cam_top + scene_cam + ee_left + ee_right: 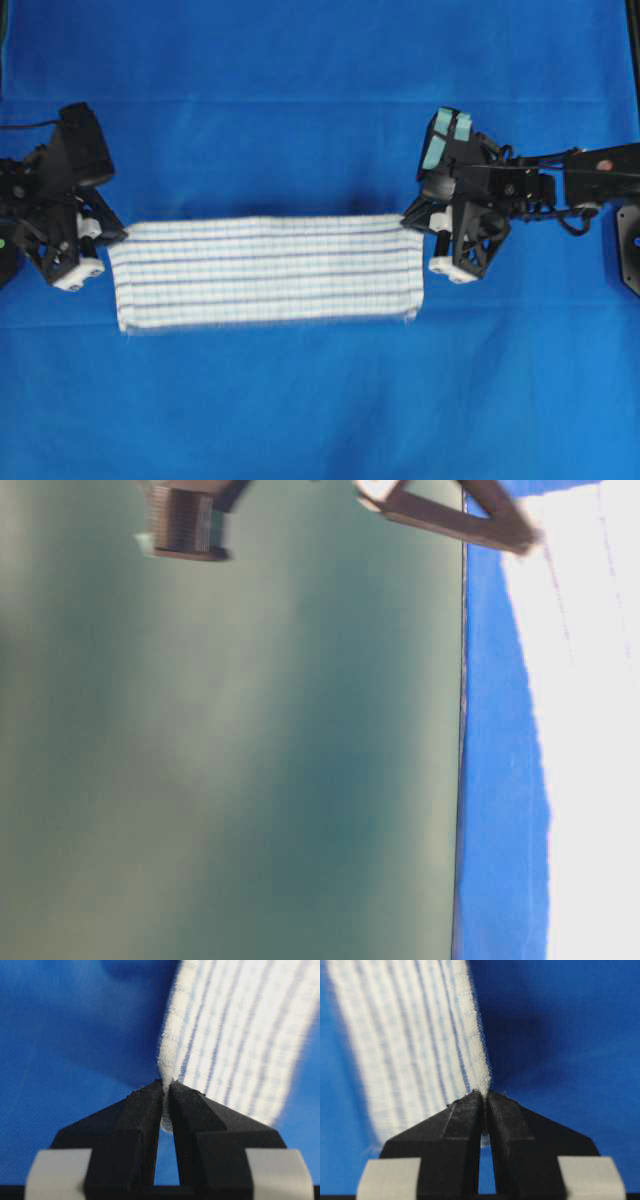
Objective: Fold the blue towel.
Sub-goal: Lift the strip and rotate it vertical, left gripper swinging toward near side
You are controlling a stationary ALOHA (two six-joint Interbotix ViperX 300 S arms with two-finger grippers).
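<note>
The blue towel (pixel 265 270), white with thin blue stripes, lies as a long flat band across the middle of the table. My left gripper (pixel 122 234) is at its far left corner and my right gripper (pixel 407 220) at its far right corner. In the left wrist view the black fingers of the left gripper (pixel 166 1085) are shut on the towel's (pixel 235 1035) hemmed corner, with cloth pinched between the tips. The right gripper (pixel 484 1092) pinches the towel's (pixel 405 1035) opposite corner in the same way. Both held corners rise slightly off the covering.
A solid blue table covering (pixel 300 400) spreads under everything. A black mount (pixel 630 250) stands at the right edge. The table-level view is mostly a blurred green wall (pixel 230 760), with blue covering (pixel 500 800), bright towel (pixel 590 730) and part of an arm (pixel 450 515) at top.
</note>
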